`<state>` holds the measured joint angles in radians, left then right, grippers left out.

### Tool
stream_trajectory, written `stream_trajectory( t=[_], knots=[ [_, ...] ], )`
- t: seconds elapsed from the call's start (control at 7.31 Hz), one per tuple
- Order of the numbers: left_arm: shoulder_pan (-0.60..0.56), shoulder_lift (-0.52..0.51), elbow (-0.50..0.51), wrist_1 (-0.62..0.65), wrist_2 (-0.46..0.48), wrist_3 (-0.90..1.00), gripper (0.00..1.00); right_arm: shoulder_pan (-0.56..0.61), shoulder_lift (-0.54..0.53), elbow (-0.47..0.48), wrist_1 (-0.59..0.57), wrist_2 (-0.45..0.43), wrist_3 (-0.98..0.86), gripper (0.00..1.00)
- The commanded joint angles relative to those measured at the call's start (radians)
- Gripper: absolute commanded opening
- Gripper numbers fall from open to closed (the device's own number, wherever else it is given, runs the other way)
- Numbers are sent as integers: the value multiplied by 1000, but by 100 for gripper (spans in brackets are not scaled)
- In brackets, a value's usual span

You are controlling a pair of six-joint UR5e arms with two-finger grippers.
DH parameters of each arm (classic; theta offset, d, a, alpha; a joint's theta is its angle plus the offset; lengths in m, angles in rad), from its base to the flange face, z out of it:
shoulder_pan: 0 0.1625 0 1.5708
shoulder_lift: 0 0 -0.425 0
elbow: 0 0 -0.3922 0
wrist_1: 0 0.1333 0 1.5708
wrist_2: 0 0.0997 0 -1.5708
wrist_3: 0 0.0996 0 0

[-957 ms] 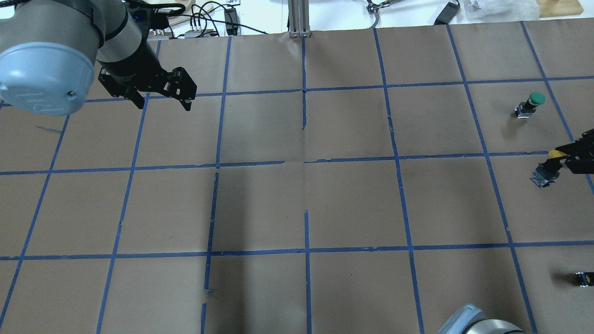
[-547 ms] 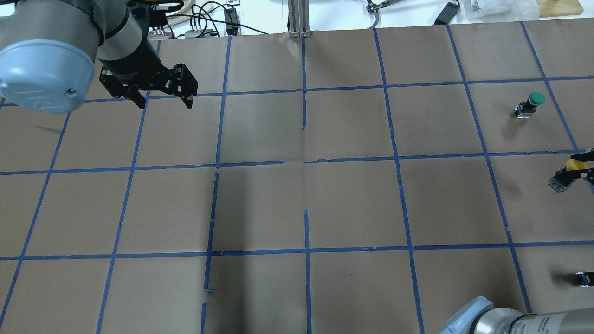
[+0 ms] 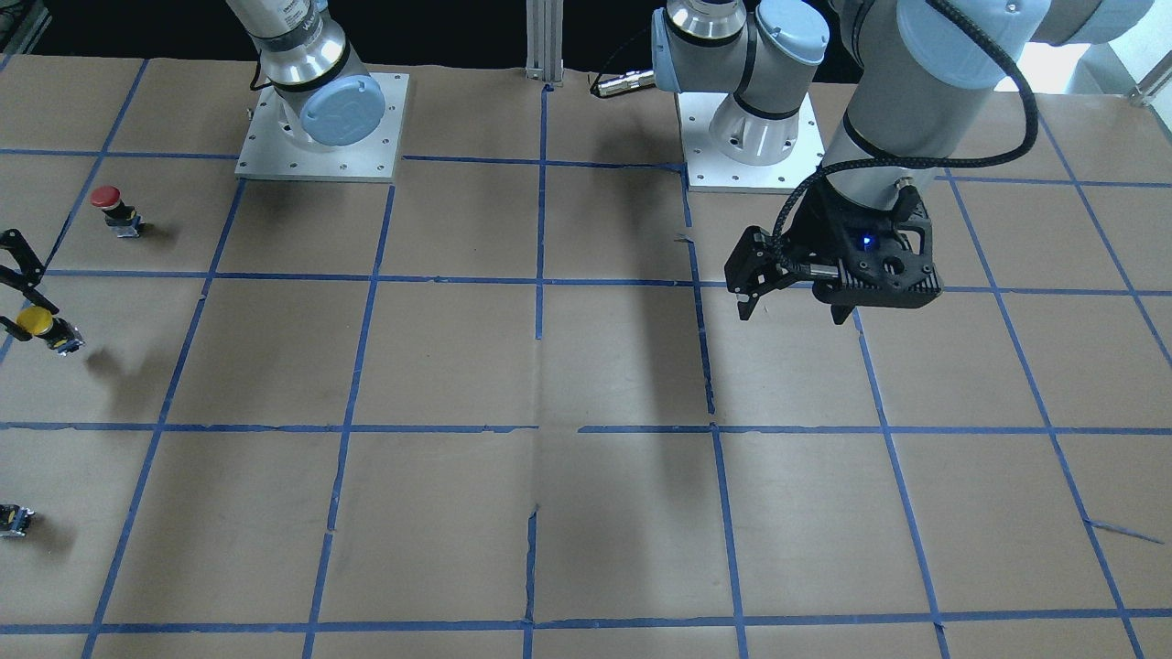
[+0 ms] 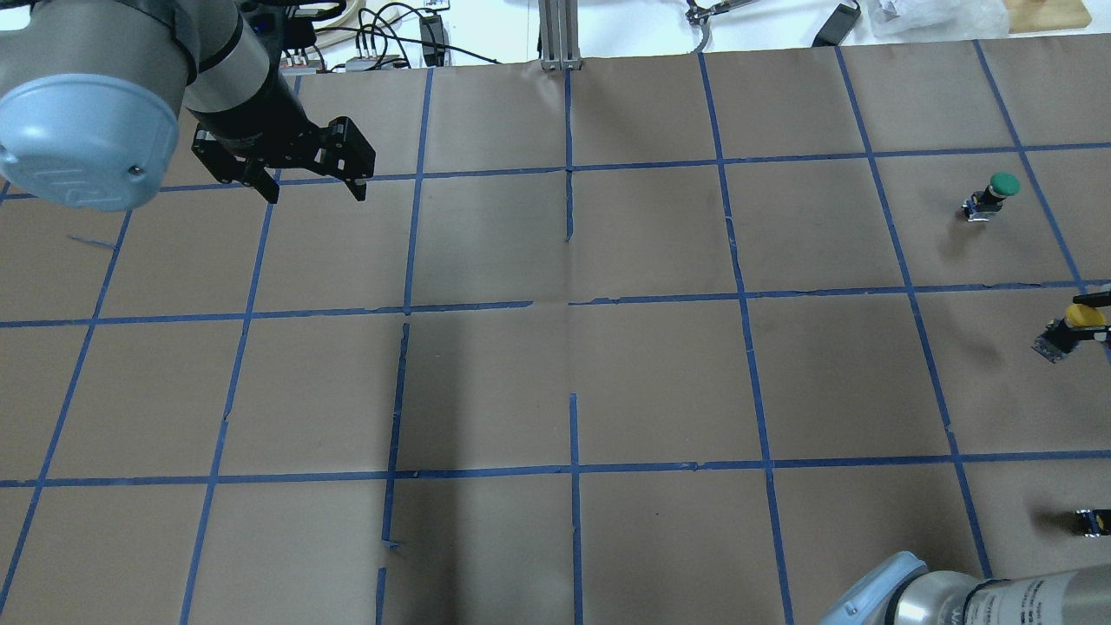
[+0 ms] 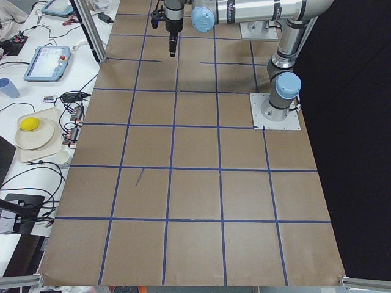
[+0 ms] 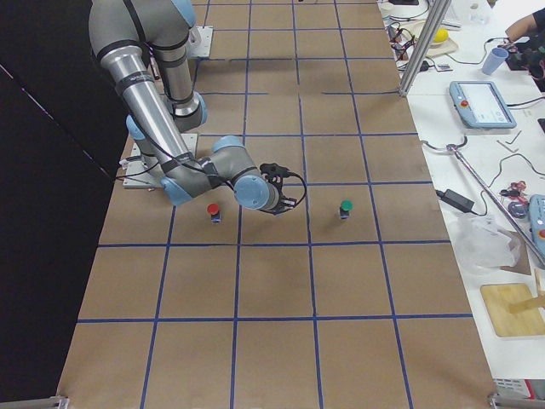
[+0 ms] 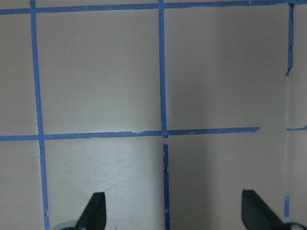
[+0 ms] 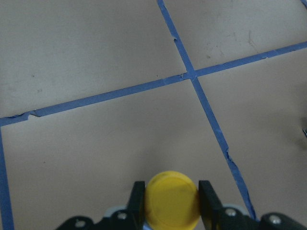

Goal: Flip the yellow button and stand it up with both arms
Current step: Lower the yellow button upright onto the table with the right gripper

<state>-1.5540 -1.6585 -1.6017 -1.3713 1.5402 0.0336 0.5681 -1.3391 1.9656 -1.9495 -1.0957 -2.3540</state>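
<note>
The yellow button (image 4: 1079, 319) hangs tilted above the table at the far right edge of the overhead view, its black-grey base (image 4: 1047, 346) pointing down-left. My right gripper (image 8: 171, 191) is shut on its yellow cap (image 8: 172, 199), with one finger on each side. In the front-facing view the yellow button (image 3: 38, 323) shows at the left edge, above its shadow. My left gripper (image 4: 314, 184) is open and empty, hovering over the far left of the table. It also shows in the front-facing view (image 3: 792, 311), and its fingers (image 7: 96, 211) stand wide apart.
A green-capped button (image 4: 996, 193) stands beyond the yellow one. A red-capped button (image 3: 113, 209) stands nearer the robot. Its small black base shows at the right edge. Brown paper with a blue tape grid (image 4: 573, 304) covers the table.
My right gripper has carried the yellow button rightward, almost out of the overhead view. My left gripper has shifted slightly right and turned a little.
</note>
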Motion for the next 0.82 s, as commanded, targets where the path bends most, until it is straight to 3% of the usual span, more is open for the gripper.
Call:
stream_trajectory(
  t=[0.0, 0.41, 0.55, 0.68],
  knots=[
    [0, -1, 2, 1, -2, 2, 100, -1, 31, -1, -2, 40, -42, 9],
    [0, -6, 8, 1, -3, 2, 100, -1, 34, 7, 1, 48, -87, 17],
    [0, -7, 8, 1, -3, 3, 100, -1, 34, 9, 1, 48, -87, 59],
    [0, -9, 8, 3, -3, 8, 100, -1, 37, 9, 6, 45, -71, 78]
  ],
)
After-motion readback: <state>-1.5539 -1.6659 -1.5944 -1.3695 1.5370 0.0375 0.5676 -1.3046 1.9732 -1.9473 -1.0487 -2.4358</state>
